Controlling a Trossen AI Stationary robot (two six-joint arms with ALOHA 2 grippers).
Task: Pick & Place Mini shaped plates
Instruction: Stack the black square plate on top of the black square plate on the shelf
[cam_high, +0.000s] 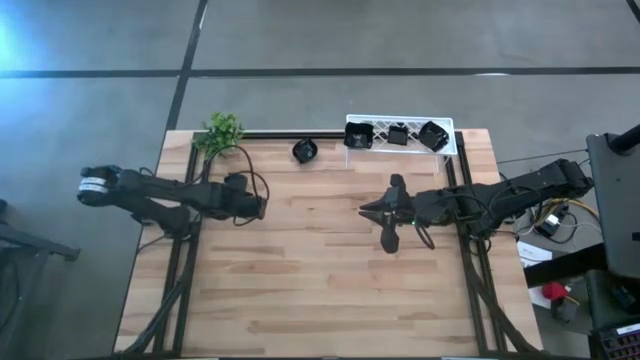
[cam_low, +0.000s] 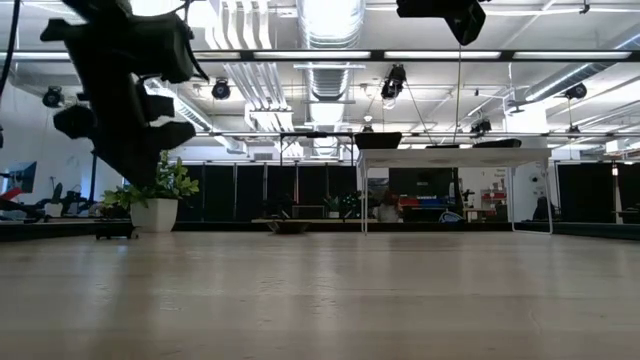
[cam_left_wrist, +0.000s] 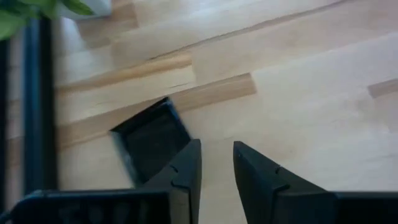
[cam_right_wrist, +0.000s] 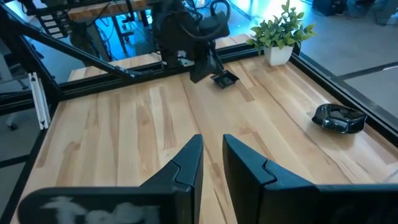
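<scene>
Left gripper (cam_left_wrist: 216, 163) jaws slightly spread, empty | apparently just above square plate (cam_left_wrist: 152, 138) | right gripper (cam_right_wrist: 212, 158) jaws parted, hovering mid-table

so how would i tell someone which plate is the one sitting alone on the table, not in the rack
Start at the far edge of the wooden table, between the green plant and the white rack. The lone plate lies on the bare wood there, just left of the rack. Unlike the three dark plates in the rack, it is rounded and stands by itself.
</scene>
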